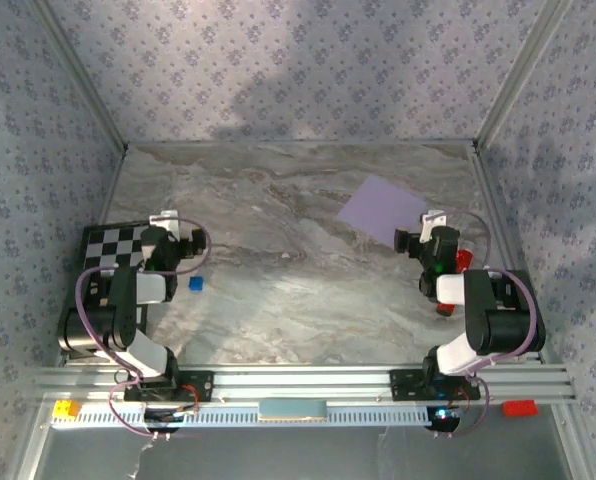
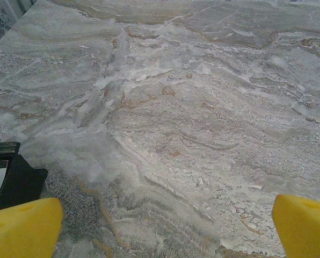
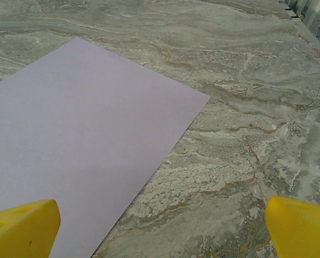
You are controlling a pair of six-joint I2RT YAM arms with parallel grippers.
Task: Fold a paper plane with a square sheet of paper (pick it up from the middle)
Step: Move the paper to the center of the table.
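Note:
The square sheet of paper point(image 1: 381, 205) is pale lilac and lies flat, without a fold, on the marble table point(image 1: 298, 260) at the back right. My right gripper point(image 1: 418, 228) hovers at its near right corner, open. In the right wrist view the sheet point(image 3: 79, 145) covers the left half, and the gripper point(image 3: 160, 231) has its left yellow fingertip point(image 3: 20, 228) over the paper and its right one over bare marble. My left gripper point(image 1: 173, 225) stands open at the left, with bare marble between its fingers point(image 2: 162, 231).
A black-and-white chequered board point(image 1: 113, 245) lies at the left edge beside the left arm; its dark corner point(image 2: 17, 180) shows in the left wrist view. A tiny blue cube point(image 1: 195, 284) sits near it. Small red pieces point(image 1: 463, 260) lie by the right arm.

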